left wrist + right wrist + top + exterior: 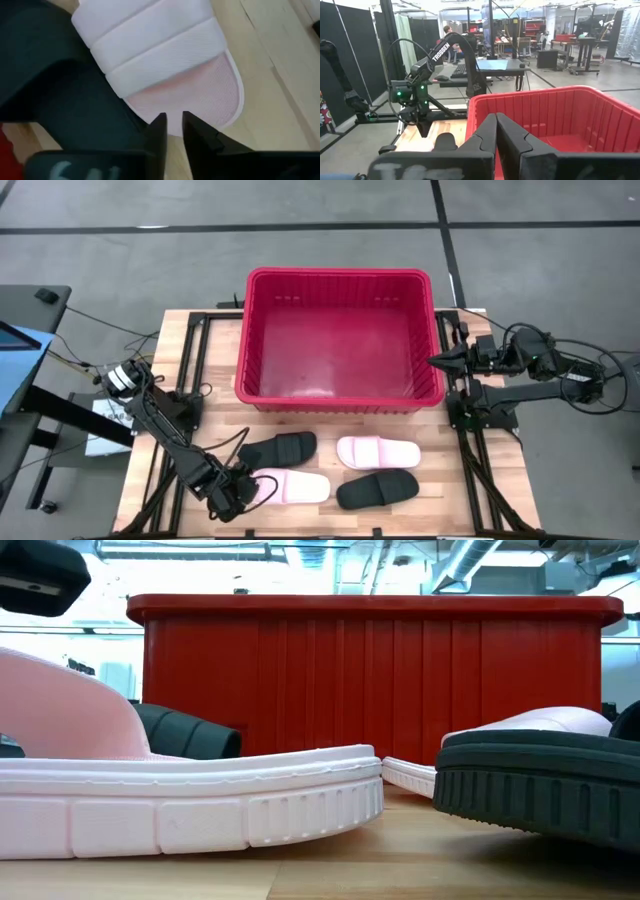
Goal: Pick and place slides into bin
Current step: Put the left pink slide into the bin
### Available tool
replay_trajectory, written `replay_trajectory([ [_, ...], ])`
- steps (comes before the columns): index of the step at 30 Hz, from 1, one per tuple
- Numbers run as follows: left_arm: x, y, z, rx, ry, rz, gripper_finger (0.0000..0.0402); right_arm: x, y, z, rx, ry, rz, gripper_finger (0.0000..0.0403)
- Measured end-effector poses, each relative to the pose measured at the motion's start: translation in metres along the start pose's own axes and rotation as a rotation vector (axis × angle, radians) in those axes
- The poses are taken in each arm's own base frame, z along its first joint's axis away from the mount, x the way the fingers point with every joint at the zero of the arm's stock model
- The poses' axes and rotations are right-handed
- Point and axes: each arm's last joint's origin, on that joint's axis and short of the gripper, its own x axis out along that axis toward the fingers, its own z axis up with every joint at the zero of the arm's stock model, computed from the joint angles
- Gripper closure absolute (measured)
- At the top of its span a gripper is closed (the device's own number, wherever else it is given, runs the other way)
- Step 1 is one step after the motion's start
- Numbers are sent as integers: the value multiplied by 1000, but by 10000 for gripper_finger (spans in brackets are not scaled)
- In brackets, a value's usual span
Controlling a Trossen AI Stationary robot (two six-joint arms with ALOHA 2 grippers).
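Observation:
Four slides lie sole-down on the wooden table in front of the red bin (340, 340): a black one (285, 448), a pink one (378, 451), a second pink one (298, 486) and a second black one (378, 490). My left gripper (243, 488) hangs over the toe end of the near-left pink slide (200, 95). Its fingers are a narrow gap apart, and I see no touch. My right gripper (436, 361) is shut and empty beside the bin's right wall (560, 115).
The bin stands at the table's far middle, and its rim (380, 608) rises well above the slides. The near-left pink slide (190, 810) and near-right black slide (540, 785) fill the low view's foreground. Dark frame rails (190, 370) run along both table sides.

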Motion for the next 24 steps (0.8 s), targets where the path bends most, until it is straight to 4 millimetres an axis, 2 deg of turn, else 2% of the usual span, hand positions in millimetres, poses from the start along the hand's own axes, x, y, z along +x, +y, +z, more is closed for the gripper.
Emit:
replay_trajectory([
  [6,0,0,0,0,3,-7,274,0,0,0,0,0,0,403],
  [11,-1,-4,-4,70,39,-63,241,0,0,0,0,0,0,403],
  [17,-4,-12,-10,236,65,-80,232,0,0,0,0,0,0,403],
  [24,-4,-12,-11,464,64,-37,232,0,0,0,0,0,0,403],
])
